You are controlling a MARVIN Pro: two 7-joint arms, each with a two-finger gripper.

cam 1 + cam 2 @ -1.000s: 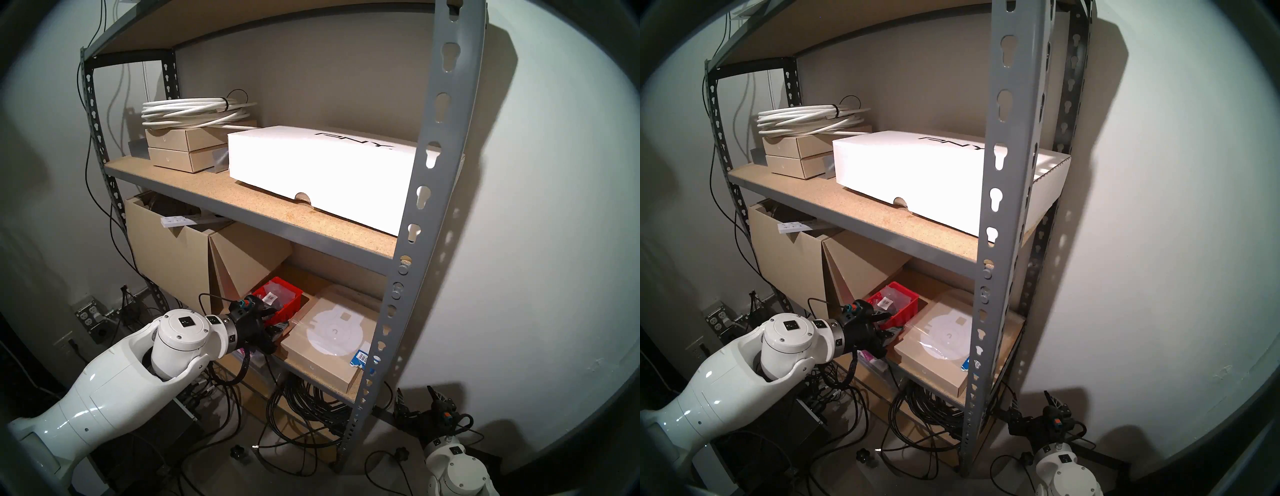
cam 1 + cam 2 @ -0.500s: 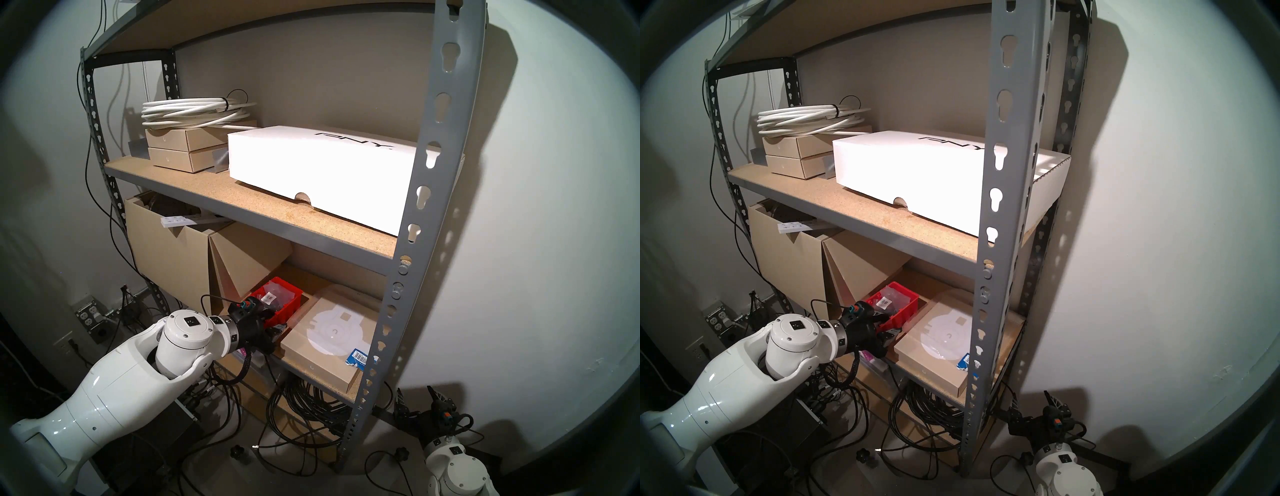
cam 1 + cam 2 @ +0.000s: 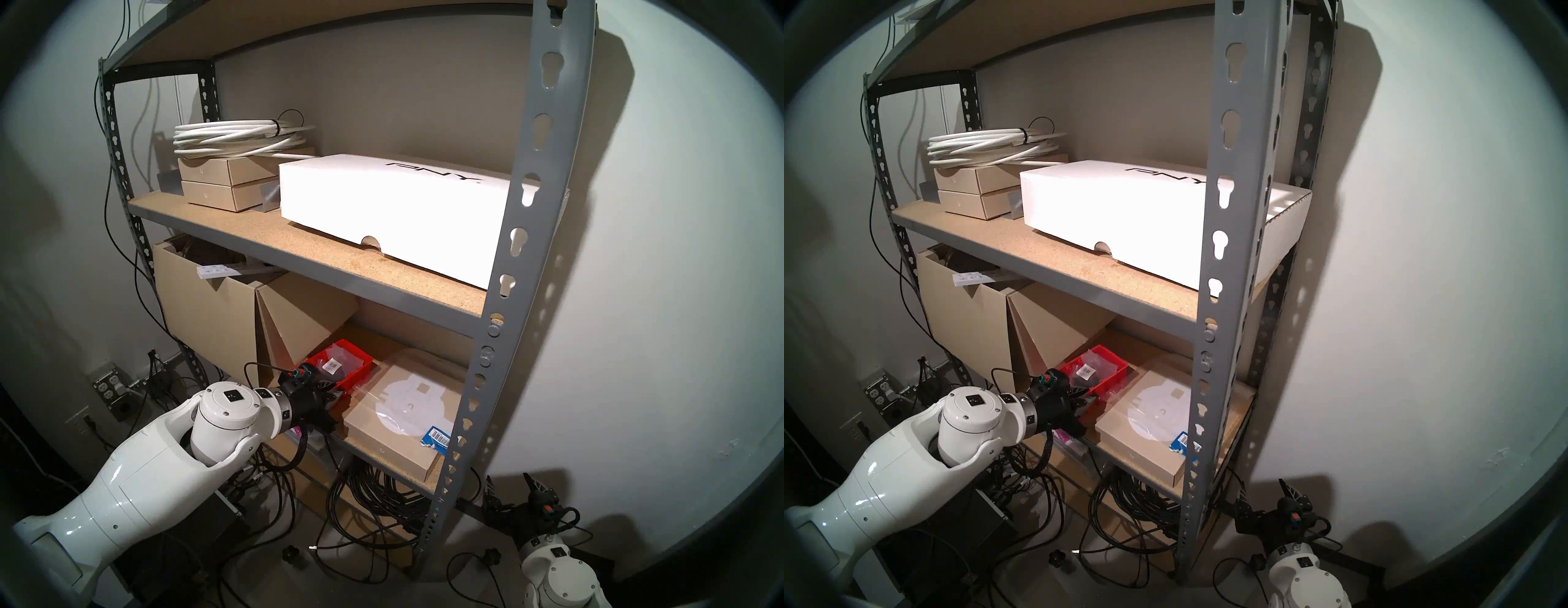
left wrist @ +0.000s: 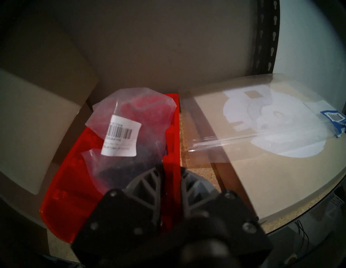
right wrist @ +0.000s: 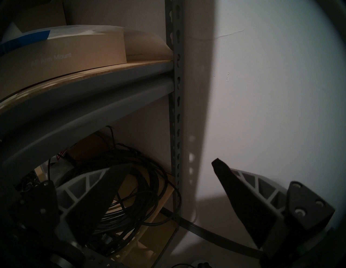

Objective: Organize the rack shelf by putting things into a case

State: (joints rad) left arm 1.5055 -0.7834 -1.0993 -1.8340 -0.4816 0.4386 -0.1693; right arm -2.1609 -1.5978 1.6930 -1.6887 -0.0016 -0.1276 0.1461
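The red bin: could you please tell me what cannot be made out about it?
- Labelled bag: black contents blurred behind cloudy plastic, left wrist view.
- Its label: text too blurred there.
- Red bin, near right corner: hidden by the jaws of the left gripper.
- Head views: bin contents too small.

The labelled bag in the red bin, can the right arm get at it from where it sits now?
Probably not. The right gripper hangs open low beside the rack, outside its front upright, which stands between it and the labelled bag. The left gripper already clamps the red bin wall.
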